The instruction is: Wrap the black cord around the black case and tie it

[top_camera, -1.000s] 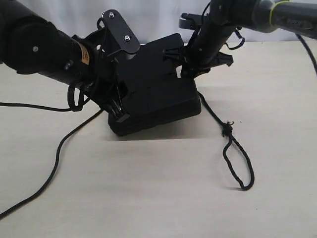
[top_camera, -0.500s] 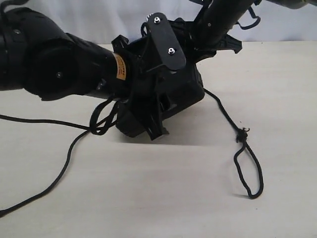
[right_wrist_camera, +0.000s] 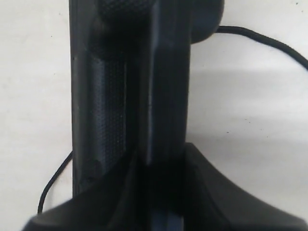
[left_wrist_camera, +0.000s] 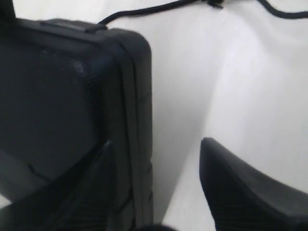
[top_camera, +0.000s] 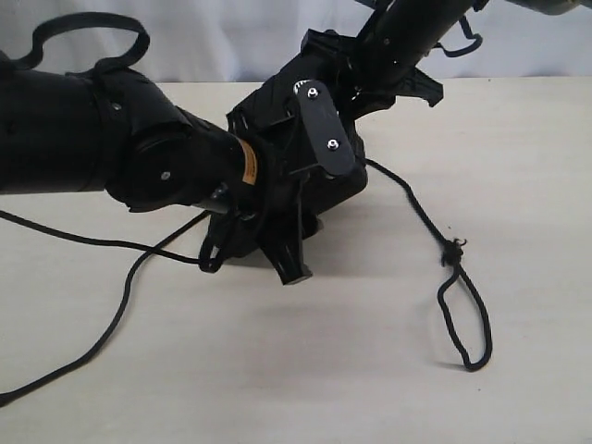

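left gripper point(left_wrist_camera: 156, 144): jaws apart, rim of black case point(top_camera: 350, 183) between them, one finger clear of it | black case: centre, tipped up, long axis rising from lower left to upper right | right gripper point(right_wrist_camera: 161, 154): clamped on the case's upper edge | black cord point(top_camera: 451, 248): on the table, knotted loop at right | pale beige table point(top_camera: 277, 370), whitish wall point(top_camera: 231, 37) behind

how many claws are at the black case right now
2. The left claw straddles one edge of the black case, open, with a gap on one side. The right claw is shut on an edge farther back. No others are in view.
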{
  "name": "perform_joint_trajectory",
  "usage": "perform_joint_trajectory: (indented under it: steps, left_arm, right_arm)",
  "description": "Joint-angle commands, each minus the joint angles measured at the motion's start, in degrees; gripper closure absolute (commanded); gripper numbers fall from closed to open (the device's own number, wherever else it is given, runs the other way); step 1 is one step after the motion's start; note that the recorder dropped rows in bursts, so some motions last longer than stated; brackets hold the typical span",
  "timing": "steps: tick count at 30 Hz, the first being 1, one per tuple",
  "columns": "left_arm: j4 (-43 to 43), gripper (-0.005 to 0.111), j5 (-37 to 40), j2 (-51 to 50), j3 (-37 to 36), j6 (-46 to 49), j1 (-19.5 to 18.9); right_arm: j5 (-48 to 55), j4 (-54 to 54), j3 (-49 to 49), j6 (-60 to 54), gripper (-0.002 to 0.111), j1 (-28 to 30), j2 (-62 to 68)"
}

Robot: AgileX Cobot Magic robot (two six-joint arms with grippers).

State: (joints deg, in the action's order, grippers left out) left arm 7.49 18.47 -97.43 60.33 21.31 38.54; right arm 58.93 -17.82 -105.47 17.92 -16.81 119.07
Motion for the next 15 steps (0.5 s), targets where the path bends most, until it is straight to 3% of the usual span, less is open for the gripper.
perform_joint_trajectory:
  steps: [1, 3, 6, 8, 10, 12, 15]
  left_arm:
    - [5.8, 0.054, 5.4, 4.8, 0.4, -7.6, -3.8]
    - [11.7, 0.059, 7.7, 10.6, 0.4, -15.5, -5.9]
    - [13.8, 0.085, 6.6, 20.0, -1.9, -19.2, -4.8]
    - [13.9, 0.101, -4.3, 24.4, -9.6, -22.7, -1.0]
    - [14.3, 0.107, -21.4, 25.6, -19.8, -23.7, 2.8]
    - [13.3, 0.107, -30.1, 24.2, -25.2, -22.8, 2.4]
    - [-0.9, 0.107, -34.5, 19.1, -27.6, -10.9, -0.7]
  right_arm:
    - [-0.5, -4.5, -0.5, 1.4, 0.104, 0.1, -1.6]
    - [-0.6, -4.5, -0.5, 1.4, 0.104, 0.1, -1.6]
    - [-0.7, -4.5, -0.5, 1.4, 0.104, 0.1, -1.6]
    - [-1.0, -4.5, -0.5, 1.4, 0.104, 0.1, -1.6]
    - [-1.0, -4.5, -0.5, 1.4, 0.104, 0.1, -1.6]
    - [-1.0, -4.5, -0.5, 1.3, 0.104, 0.1, -1.6]
    - [-1.2, -4.0, -0.5, 1.3, 0.104, 0.1, -1.6]
